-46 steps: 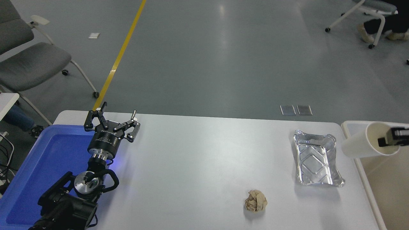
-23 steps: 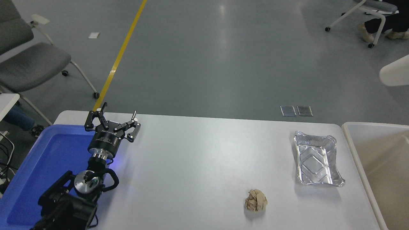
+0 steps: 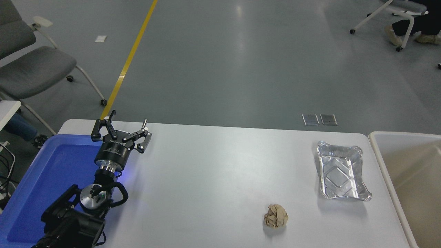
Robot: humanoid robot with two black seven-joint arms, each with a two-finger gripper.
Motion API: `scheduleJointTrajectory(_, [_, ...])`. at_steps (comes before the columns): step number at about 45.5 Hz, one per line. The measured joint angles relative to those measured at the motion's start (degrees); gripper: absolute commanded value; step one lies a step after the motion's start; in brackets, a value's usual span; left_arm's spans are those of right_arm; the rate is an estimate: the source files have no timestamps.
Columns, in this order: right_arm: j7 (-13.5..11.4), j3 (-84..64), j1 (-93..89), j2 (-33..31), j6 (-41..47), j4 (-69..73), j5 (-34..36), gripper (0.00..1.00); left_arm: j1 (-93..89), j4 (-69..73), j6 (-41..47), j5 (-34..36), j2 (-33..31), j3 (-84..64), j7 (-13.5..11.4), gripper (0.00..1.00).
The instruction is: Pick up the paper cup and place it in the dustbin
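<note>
No print could be read anywhere. The only lettering sat on the left gripper [image 3: 121,132], a pale mark across its black body just below the spread fingers, too small and blurred to make out. Beside that gripper, the blue tray [image 3: 51,179] carried no label.

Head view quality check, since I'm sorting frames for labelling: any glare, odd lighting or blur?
Head view: sharp throughout, no motion blur; ceiling light glares off the grey floor; the foil tray shows bright specular patches; blue glow on the table beside the left gripper; soft shadow under the crumpled paper ball.
</note>
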Motion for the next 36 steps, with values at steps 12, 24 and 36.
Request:
scheduleJointTrajectory(12, [-1.2, 22.0, -25.3, 19.3, -8.2, -25.1, 11.2, 0.0, 0.0, 0.0, 0.0, 0.0, 0.0, 0.0, 0.0, 0.99])
scheduleJointTrajectory(24, [-3.4, 39.0, -38.9, 31.2, -13.6, -37.4, 15.0, 0.0, 0.0, 0.0, 0.0, 0.0, 0.0, 0.0, 0.0, 0.99])
scheduleJointTrajectory(36, [-5.1, 48.5, -47.5, 36.1, -15.6, -40.7, 16.1, 0.0, 0.0, 0.0, 0.0, 0.0, 0.0, 0.0, 0.0, 0.99])
